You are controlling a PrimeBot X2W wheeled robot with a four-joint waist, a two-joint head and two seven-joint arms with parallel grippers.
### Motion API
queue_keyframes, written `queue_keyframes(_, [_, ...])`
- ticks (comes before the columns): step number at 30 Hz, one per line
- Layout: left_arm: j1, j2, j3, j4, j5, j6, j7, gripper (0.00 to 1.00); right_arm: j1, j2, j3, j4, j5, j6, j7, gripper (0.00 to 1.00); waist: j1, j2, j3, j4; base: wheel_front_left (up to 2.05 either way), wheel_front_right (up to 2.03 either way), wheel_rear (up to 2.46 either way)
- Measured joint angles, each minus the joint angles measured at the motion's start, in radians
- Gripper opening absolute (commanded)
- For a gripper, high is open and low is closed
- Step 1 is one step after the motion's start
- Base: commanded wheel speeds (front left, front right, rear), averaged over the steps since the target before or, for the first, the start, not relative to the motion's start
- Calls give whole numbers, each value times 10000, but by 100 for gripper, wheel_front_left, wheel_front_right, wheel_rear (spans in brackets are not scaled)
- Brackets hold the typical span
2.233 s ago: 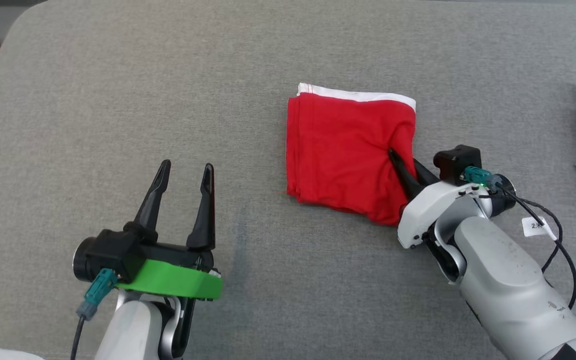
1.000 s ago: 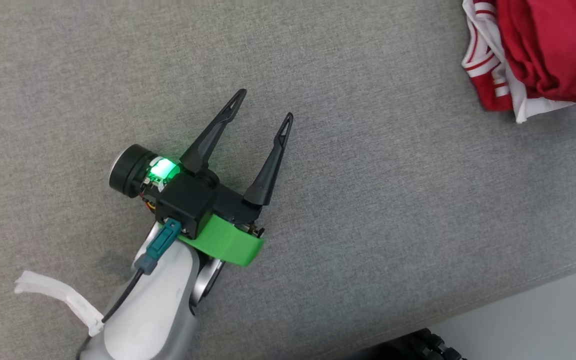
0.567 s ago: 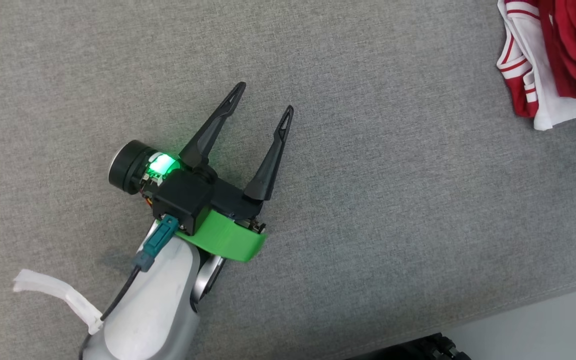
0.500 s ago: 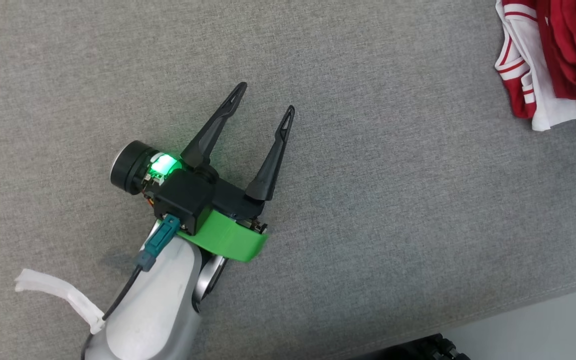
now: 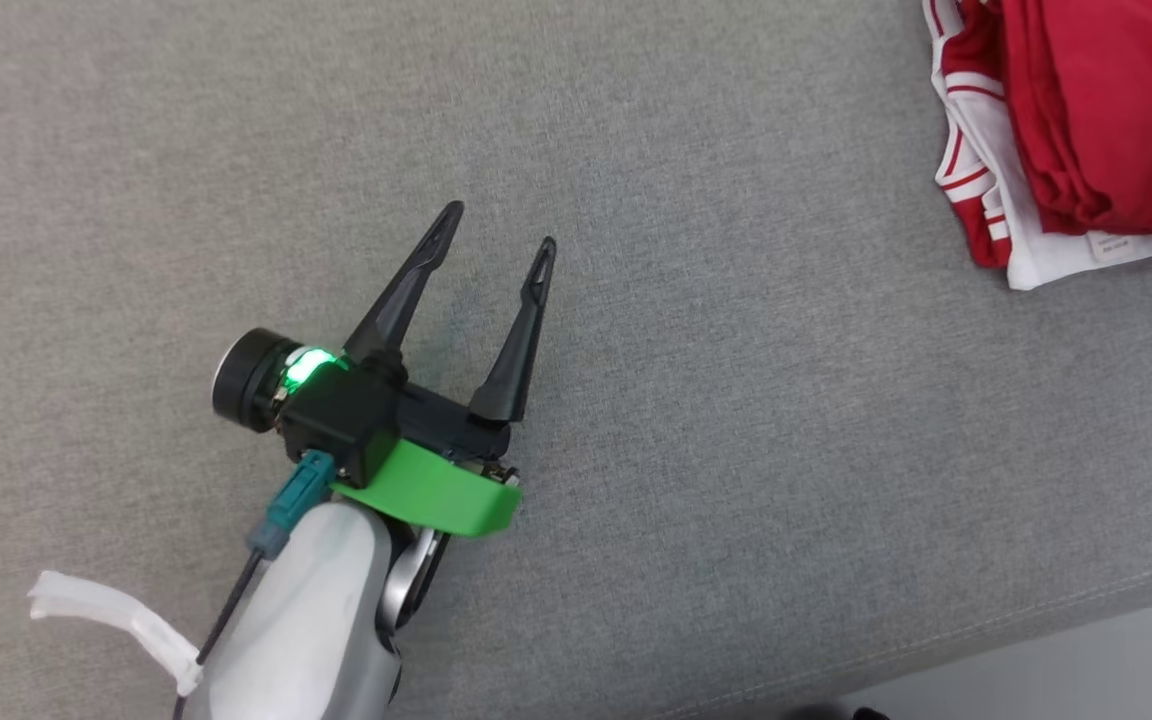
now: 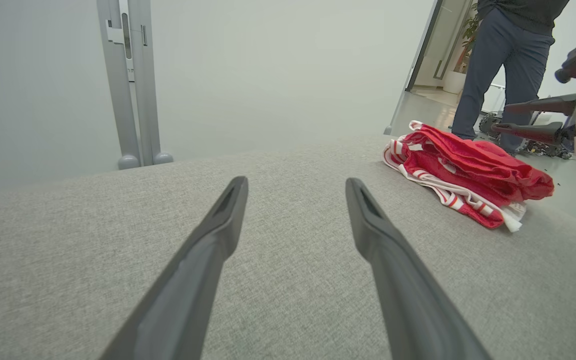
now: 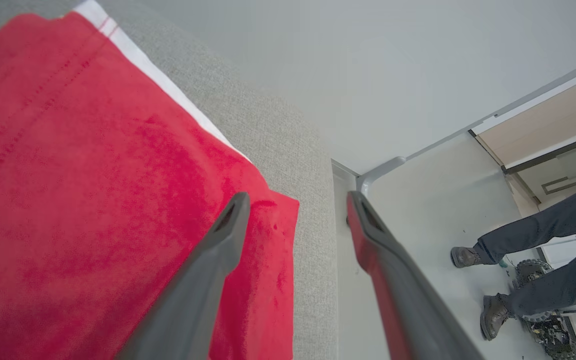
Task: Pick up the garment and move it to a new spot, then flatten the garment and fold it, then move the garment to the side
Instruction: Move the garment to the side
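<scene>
The folded red garment (image 5: 1106, 110) lies at the far right end of the grey cushioned surface (image 5: 736, 400), on top of a red-and-white striped cloth (image 5: 981, 200). In the right wrist view my right gripper (image 7: 298, 196) stands open just above the garment (image 7: 93, 175), near its corner, with nothing between its fingers. From the left wrist view the garment (image 6: 473, 160) shows as a low heap, with the right gripper (image 6: 500, 117) hovering at its far side. My left gripper (image 5: 498, 228) (image 6: 296, 184) is open and empty over bare fabric, well left of the garment.
The surface's front edge (image 5: 1086, 610) runs across the lower right, with pale floor beyond. A person (image 6: 498, 60) stands on the floor past the right end; their shoes (image 7: 468, 256) show beside the surface's edge (image 7: 313, 240). A grey metal post (image 6: 133, 85) stands behind.
My right gripper has opened and let go of the red garment, which now rests on the striped cloth at the right end. The head camera has turned right. The left gripper stays open.
</scene>
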Motion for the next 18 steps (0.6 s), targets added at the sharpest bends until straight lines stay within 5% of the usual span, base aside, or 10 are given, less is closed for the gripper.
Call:
queue_keyframes(8, [668,-67,1051,-282,-167,-6,-2,100,658,1016,-878,-2090,978,0,-121,100,-1,0,-1072,188,0,0,0])
queue_keyframes(18, [1561,-84,2132,-694,-608,58,-2,100,3946,3534,-3252,-6025,961,-4,-130,100,-1,-1,-2109,760,0,0,0])
